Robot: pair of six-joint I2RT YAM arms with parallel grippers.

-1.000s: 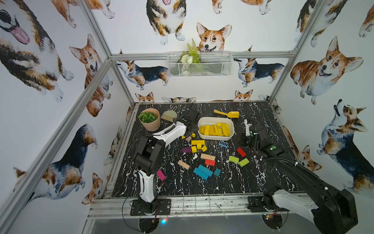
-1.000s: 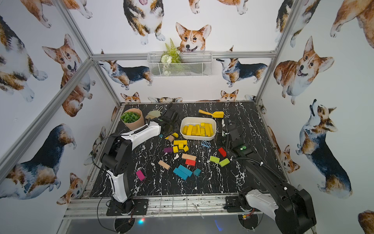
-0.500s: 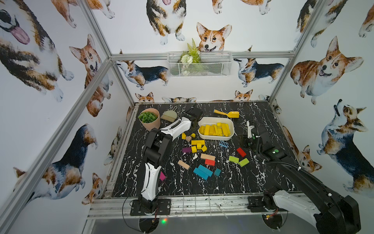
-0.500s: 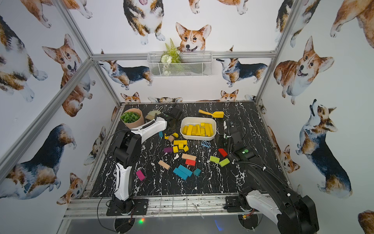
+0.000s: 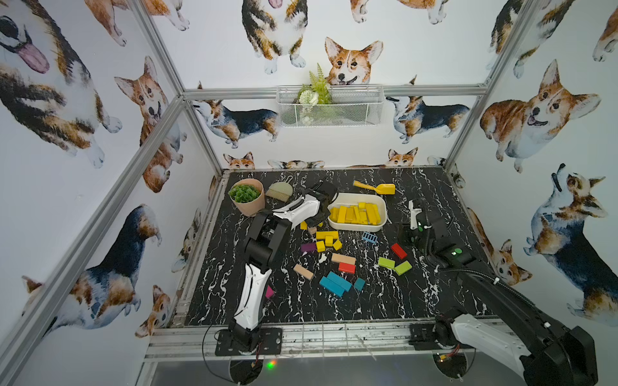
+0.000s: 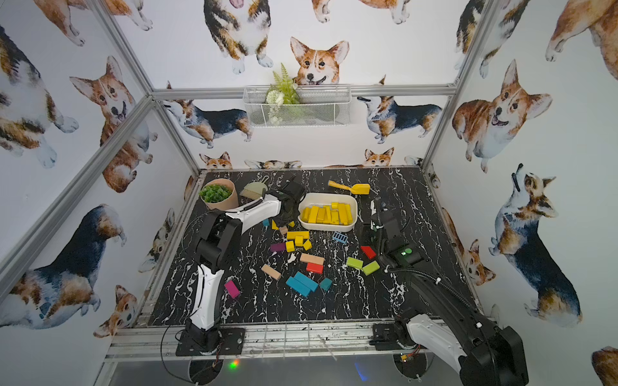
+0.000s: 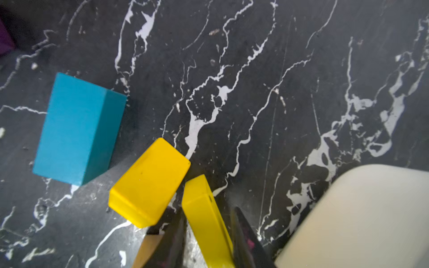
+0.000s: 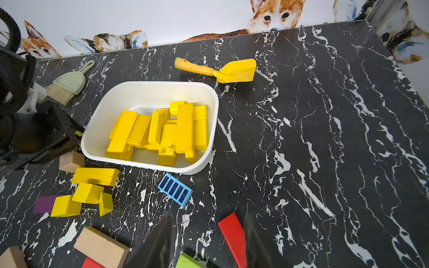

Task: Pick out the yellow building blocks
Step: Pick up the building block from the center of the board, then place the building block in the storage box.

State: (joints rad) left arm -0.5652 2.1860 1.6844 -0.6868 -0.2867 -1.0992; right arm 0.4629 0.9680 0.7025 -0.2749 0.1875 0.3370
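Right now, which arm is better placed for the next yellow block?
Left. The left gripper flanks a yellow bar beside the tray; the right gripper hangs open near a red block.

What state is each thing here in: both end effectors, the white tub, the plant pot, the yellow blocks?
Left end effector, astride a yellow bar; grip unclear.
Right end effector, open, empty.
White tub, part filled with yellow blocks.
Loose yellow blocks, lying on the table outside the tub.
Plant pot, upright.
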